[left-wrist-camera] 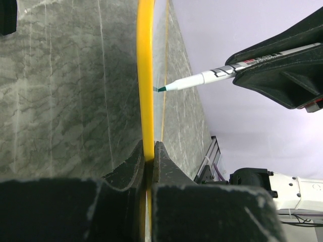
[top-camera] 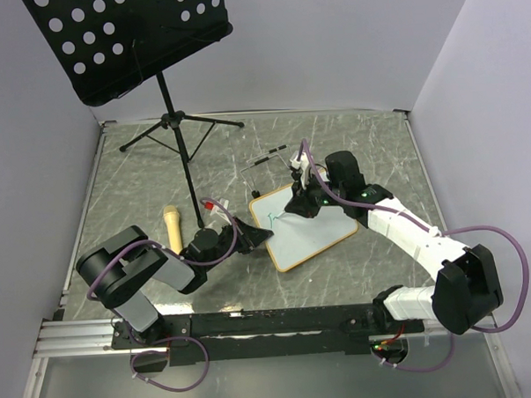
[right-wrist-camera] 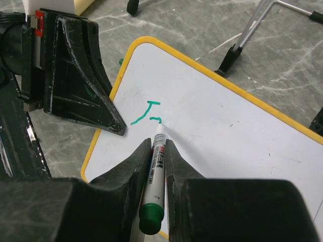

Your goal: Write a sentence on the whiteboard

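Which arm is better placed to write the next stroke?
Right. The right gripper is shut on the green marker, tip at the green strokes on the whiteboard; the left gripper clamps the board's edge.

whiteboard (top-camera: pixel 315 228) edge beneath left pincer (top-camera: pixel 264 239) (music stand (top-camera: pixel 135 37) top beyond the frame)

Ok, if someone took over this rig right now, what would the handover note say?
Left gripper: shut on the whiteboard at its frame edge, holding it in place.
Right gripper: shut on the green marker, tip down at the board beside the last stroke.
Done: only a few green strokes, near the end that the left gripper holds.
Left: nearly the whole sentence; the rest of the board is blank.
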Robot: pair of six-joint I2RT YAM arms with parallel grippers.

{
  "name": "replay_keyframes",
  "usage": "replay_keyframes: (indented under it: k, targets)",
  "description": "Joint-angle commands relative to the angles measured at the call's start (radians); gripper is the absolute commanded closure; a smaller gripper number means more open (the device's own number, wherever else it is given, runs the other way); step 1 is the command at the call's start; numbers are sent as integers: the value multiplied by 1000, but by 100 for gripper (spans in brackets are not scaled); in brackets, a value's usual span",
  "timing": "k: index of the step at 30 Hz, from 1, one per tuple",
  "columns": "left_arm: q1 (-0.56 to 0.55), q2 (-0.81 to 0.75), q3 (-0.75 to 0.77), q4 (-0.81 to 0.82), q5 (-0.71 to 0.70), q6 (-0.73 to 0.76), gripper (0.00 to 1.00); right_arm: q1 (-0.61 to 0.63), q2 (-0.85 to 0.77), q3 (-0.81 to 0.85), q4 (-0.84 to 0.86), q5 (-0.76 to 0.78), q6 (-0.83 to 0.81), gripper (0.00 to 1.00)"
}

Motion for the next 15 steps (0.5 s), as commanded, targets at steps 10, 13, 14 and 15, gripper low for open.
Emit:
replay_keyframes:
  k: [10, 13, 14, 15]
  targets:
    - [2, -26, 12, 350, -8, 26, 99, 2, -3, 32, -38, -53, -35, 100]
    - [0, -26, 10, 352, -7, 24, 99, 2, -2, 32, -39, -66, -34, 100]
    - [0, -26, 10, 352, -5, 24, 99, 2, -2, 32, -38, -68, -29, 100]
    - [0, -24, 12, 353, -4, 24, 99, 0, -2, 32, -33, -73, -28, 100]
